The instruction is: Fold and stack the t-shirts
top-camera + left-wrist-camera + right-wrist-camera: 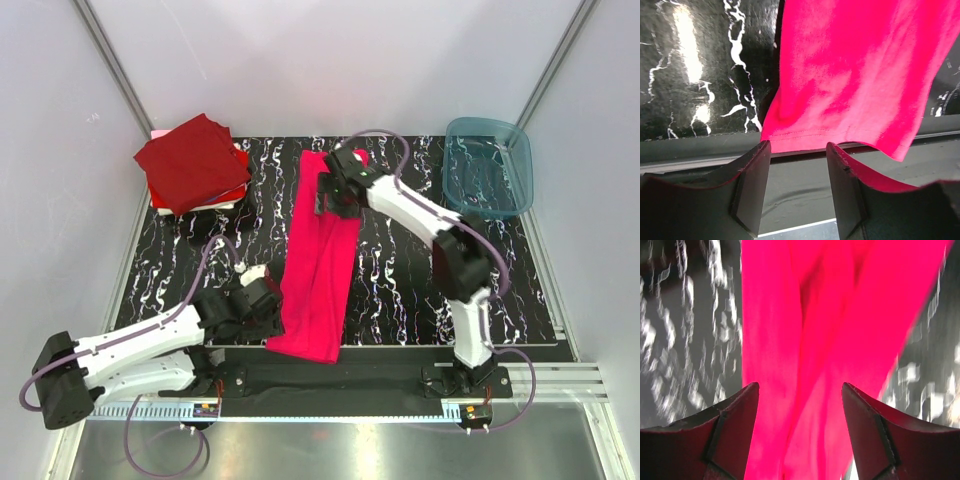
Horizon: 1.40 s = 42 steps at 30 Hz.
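Note:
A bright magenta-pink t-shirt (318, 262) lies folded into a long strip down the middle of the black marbled mat (400, 290). My right gripper (327, 193) is open over its far end, the cloth (830, 340) spread below between the jaws. My left gripper (268, 300) is open and empty at the near left edge of the strip; its hem (840, 132) lies just past the fingertips (759, 150). A stack of folded t-shirts (194, 165), dark maroon-red on top, sits at the far left corner.
A teal translucent plastic bin (488, 167) stands at the far right corner. The near metal rail (360, 385) runs along the mat's front edge. White walls close in on the left, far and right sides.

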Available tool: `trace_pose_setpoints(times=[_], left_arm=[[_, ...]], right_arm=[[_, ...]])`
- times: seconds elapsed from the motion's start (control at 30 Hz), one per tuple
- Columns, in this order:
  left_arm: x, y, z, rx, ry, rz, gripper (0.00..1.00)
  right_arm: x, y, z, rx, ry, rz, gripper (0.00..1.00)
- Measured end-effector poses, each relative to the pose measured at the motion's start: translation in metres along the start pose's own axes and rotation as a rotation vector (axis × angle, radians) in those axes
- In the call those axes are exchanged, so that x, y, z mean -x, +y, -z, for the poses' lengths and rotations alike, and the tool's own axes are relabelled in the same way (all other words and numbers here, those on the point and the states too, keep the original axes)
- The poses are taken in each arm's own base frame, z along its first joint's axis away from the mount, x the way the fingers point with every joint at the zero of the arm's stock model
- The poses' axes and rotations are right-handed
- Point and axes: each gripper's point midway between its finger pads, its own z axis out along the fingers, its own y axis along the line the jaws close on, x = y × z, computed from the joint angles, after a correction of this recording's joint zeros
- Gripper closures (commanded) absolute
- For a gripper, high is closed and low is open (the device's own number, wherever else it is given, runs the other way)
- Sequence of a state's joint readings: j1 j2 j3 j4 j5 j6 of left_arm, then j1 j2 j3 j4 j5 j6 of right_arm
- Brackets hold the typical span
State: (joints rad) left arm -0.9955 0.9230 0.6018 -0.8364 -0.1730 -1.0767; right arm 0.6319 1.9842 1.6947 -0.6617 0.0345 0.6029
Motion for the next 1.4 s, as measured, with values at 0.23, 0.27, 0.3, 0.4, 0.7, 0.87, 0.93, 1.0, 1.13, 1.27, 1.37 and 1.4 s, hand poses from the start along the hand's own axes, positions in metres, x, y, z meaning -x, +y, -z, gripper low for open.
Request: trace_pose_setpoints(times=[0.23, 0.27, 0.3, 0.4, 0.7, 0.87, 0.93, 1.0, 1.13, 1.27, 1.37, 1.4], left_arm=[[-0.005, -0.004, -0.008, -0.017, 0.027, -0.013, 0.51], [-0.006, -0.005, -0.008, -0.021, 0.029, -0.014, 0.51], [-0.006, -0.005, -0.008, -0.024, 0.029, -0.017, 0.52], [-0.005, -0.006, -0.007, -0.033, 0.025, -0.021, 0.52], [-0.001, -0.010, 0.002, -0.078, -0.001, -0.015, 0.52], [-0.001, -0.009, 0.004, -0.079, 0.002, -0.016, 0.52], [-0.001, -0.009, 0.006, -0.079, 0.002, -0.016, 0.53], [0.001, -0.011, 0.008, -0.078, 0.003, -0.016, 0.55], [0.005, -0.016, 0.012, -0.086, -0.006, -0.013, 0.55], [0.009, -0.012, 0.016, -0.084, -0.034, -0.001, 0.50], [0.019, -0.009, 0.019, -0.086, -0.073, 0.028, 0.50], [0.022, -0.007, 0.018, -0.079, -0.081, 0.040, 0.50]], right_arm=[[0.030, -0.013, -0.082, -0.210, 0.029, 0.125, 0.26], [0.029, -0.018, -0.089, -0.240, 0.042, 0.137, 0.26], [0.028, -0.022, -0.096, -0.262, 0.050, 0.147, 0.26], [0.017, -0.038, -0.110, -0.321, 0.098, 0.179, 0.26], [0.036, -0.054, -0.122, -0.328, 0.096, 0.205, 0.22], [0.069, -0.062, -0.134, -0.299, 0.013, 0.281, 0.09], [0.087, -0.062, -0.140, -0.290, -0.053, 0.322, 0.00], [0.106, -0.061, -0.143, -0.290, -0.121, 0.355, 0.00], [0.142, -0.049, -0.135, -0.277, -0.264, 0.393, 0.00], [0.145, -0.046, -0.089, -0.274, -0.287, 0.398, 0.00], [0.147, -0.037, -0.018, -0.233, -0.340, 0.343, 0.00], [0.143, -0.035, 0.013, -0.211, -0.358, 0.306, 0.00]])
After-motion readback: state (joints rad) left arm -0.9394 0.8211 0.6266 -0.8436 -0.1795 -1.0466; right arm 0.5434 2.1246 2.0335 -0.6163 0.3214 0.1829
